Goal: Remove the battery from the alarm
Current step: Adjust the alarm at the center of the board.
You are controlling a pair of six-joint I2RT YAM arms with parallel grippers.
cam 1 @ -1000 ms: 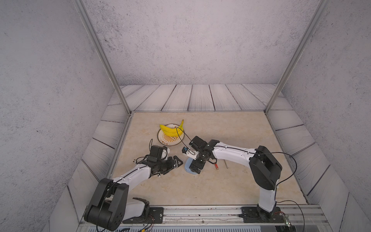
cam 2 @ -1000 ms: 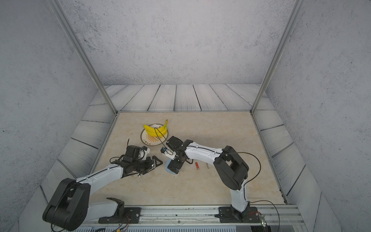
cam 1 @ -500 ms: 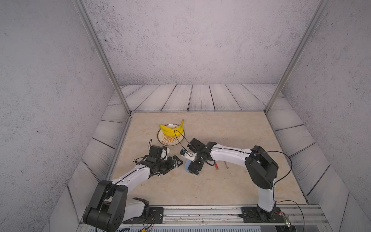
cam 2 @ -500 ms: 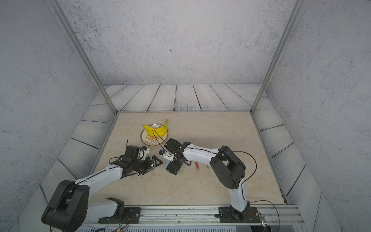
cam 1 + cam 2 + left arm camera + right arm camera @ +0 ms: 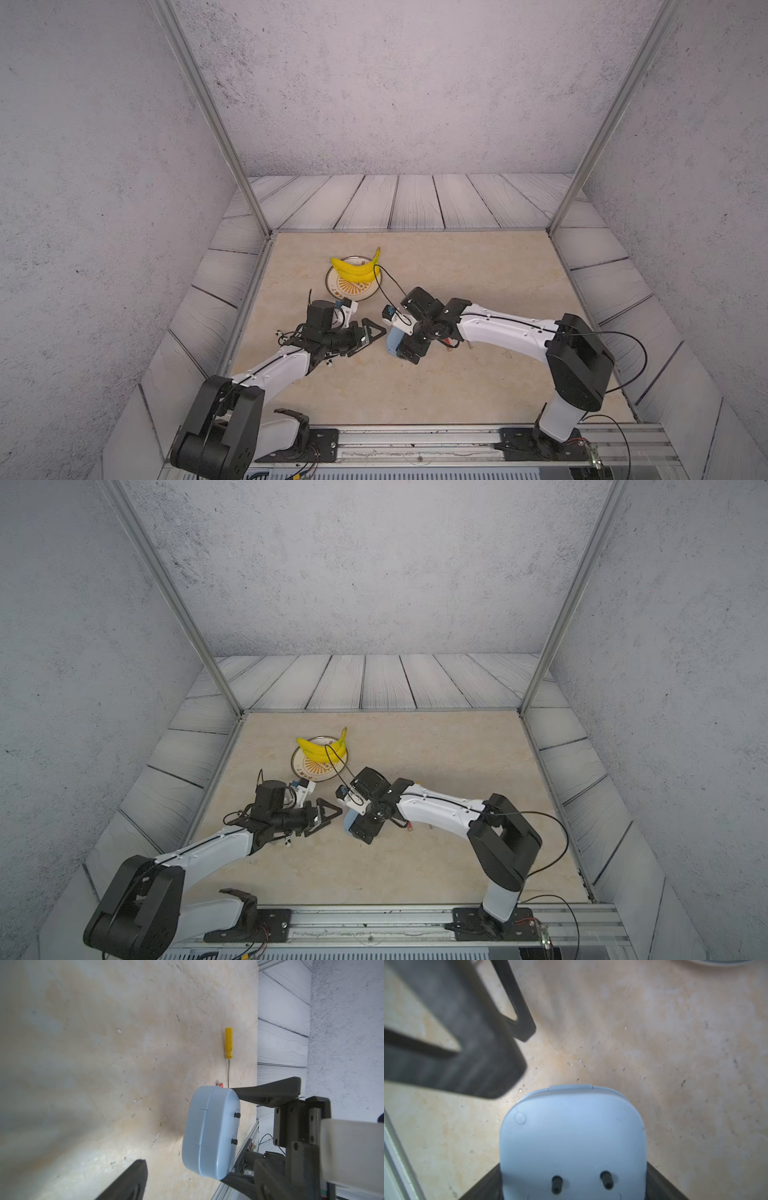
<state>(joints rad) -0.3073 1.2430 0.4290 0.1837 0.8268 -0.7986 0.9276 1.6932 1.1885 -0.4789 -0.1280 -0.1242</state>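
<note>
In both top views, the right gripper hugs the blue alarm. The left gripper is wide open just beside it. In the left wrist view, the little red battery lies on the table by the screwdriver tip, maybe touching it. In the right wrist view, the alarm's blue back sits between the right jaws.

The left arm and the right arm share one build: glossy white link shells between chunky black joint housings, each standing on a black base plate bolted to a silver rail. Thin black cables loop free off the right arm's wrist and its large housing. The left pincer is matt black, with open triangular finger frames.
</note>
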